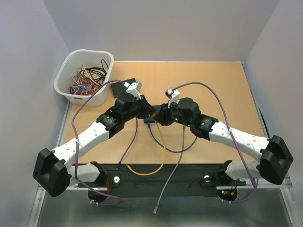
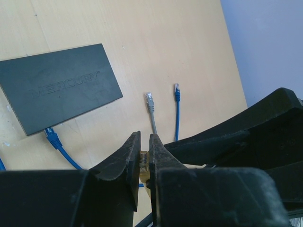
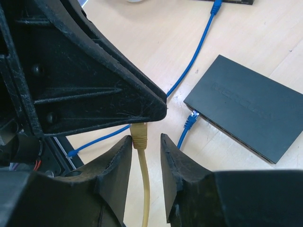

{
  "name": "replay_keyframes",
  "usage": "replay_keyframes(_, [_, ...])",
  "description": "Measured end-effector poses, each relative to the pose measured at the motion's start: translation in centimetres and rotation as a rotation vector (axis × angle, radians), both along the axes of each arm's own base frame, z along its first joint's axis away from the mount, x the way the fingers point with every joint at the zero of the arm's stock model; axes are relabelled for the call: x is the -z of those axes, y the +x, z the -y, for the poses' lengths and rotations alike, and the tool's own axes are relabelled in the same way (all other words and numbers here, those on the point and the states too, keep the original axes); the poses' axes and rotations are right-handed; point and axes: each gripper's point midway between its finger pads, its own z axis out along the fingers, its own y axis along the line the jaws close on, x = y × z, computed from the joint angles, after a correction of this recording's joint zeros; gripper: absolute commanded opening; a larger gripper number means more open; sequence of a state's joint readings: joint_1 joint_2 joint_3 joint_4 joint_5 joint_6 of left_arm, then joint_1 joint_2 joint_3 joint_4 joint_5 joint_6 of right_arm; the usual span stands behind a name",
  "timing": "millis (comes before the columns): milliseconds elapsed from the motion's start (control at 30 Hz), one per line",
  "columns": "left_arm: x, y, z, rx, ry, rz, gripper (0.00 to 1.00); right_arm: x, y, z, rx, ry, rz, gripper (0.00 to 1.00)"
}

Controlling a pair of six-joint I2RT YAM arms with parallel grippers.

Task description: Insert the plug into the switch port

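My left gripper [image 2: 144, 142] is shut on a yellow plug [image 2: 142, 158], which shows between its pads. In the right wrist view, the plug's yellow boot [image 3: 139, 137] and cable hang down from those left fingers. My right gripper [image 3: 146, 142] stands open around the boot: its left pad touches it and its right pad is apart from it. The black switch [image 2: 61, 87] [image 3: 251, 113] lies flat on the table just beyond, with a blue plug [image 3: 191, 120] seated in one port. In the top view both grippers [image 1: 150, 115] [image 1: 161, 116] meet at mid-table, hiding most of the switch.
A loose grey plug [image 2: 150, 99] and a loose blue plug [image 2: 177, 90] lie on the table beyond the left fingers. A white basket [image 1: 90, 99] of tangled cables stands at the back left, next to a second black box [image 1: 124, 86]. Blue, yellow and grey cables trail toward the near edge.
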State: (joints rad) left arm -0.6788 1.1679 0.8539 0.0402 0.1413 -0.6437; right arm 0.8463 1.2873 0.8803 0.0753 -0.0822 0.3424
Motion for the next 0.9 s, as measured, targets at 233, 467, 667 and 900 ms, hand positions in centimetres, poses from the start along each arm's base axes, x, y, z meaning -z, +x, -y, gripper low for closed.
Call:
replay_keyframes(233, [0.0,0.0,0.0,-0.001,0.001,0.0,0.0,0.0,0.3,0.0,0.018,-0.005,0.005,0.33])
replay_keyframes(467, [0.1,0.1,0.0,-0.002,0.006,0.002,0.0,0.9,0.4,-0.2,0.017,-0.02,-0.008,0.32])
replay_keyframes(667, [0.1,0.1,-0.1,-0.001,0.007,0.004,0.0,0.9,0.4,-0.3,0.016,-0.018,-0.008,0.18])
replay_keyframes(900, [0.1,0.1,-0.1,-0.002,0.009,0.005,0.28,0.8,0.3,-0.4,0.014,-0.018,-0.007,0.0])
